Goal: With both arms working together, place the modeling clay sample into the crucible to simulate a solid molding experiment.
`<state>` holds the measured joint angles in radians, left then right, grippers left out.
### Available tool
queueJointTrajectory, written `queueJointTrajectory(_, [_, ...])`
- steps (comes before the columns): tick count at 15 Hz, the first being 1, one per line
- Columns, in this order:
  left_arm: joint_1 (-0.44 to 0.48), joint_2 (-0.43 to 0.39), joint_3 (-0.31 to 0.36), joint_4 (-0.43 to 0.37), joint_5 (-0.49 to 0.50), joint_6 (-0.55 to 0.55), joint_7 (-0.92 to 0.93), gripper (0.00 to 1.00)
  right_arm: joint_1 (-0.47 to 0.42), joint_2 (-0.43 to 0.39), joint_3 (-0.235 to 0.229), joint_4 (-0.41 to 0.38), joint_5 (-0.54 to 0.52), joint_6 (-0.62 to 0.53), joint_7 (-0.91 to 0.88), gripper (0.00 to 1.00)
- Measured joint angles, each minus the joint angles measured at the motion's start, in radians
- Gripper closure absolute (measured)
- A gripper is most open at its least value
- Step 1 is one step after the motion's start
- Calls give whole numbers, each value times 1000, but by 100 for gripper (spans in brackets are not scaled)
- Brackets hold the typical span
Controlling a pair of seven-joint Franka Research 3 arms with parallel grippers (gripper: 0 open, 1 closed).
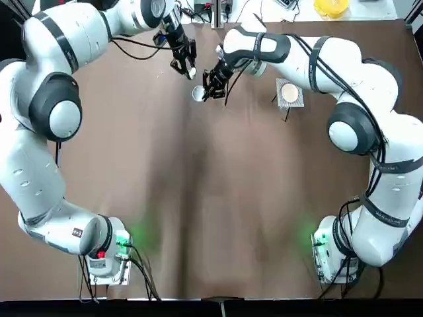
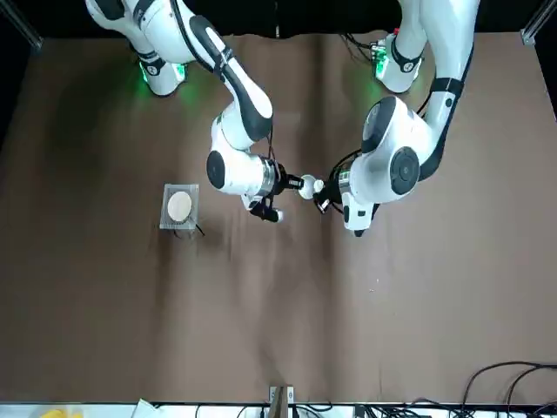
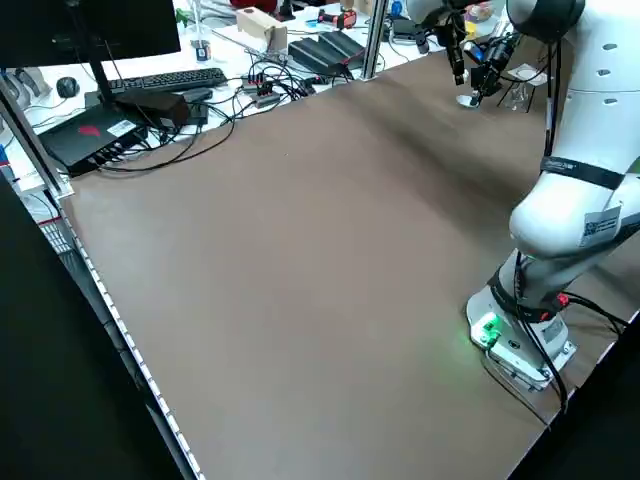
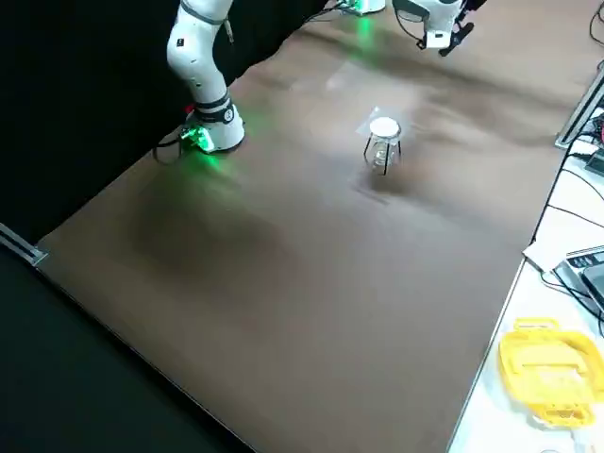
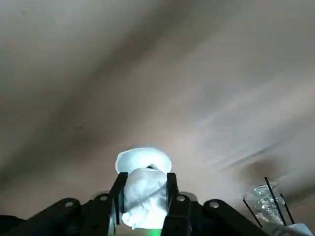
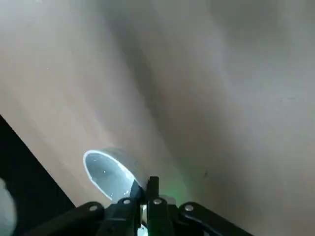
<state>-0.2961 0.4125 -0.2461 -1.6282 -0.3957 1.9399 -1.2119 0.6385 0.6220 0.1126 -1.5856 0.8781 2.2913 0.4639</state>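
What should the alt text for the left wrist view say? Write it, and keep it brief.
The left gripper is shut on the whitish modeling clay sample, with the round white crucible showing right behind it over the brown table. A small wire stand shows near one corner.

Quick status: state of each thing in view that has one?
crucible: open, rim pinched by right end effector
modeling clay sample: held, not yet in crucible
left end effector: shut on clay
right end effector: shut on crucible rim
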Motion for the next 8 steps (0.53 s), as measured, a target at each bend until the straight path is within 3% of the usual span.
queueJointTrajectory(8, [-34, 38, 0, 0, 0, 7, -78, 63, -4, 0, -10, 31, 6, 10, 19, 94])
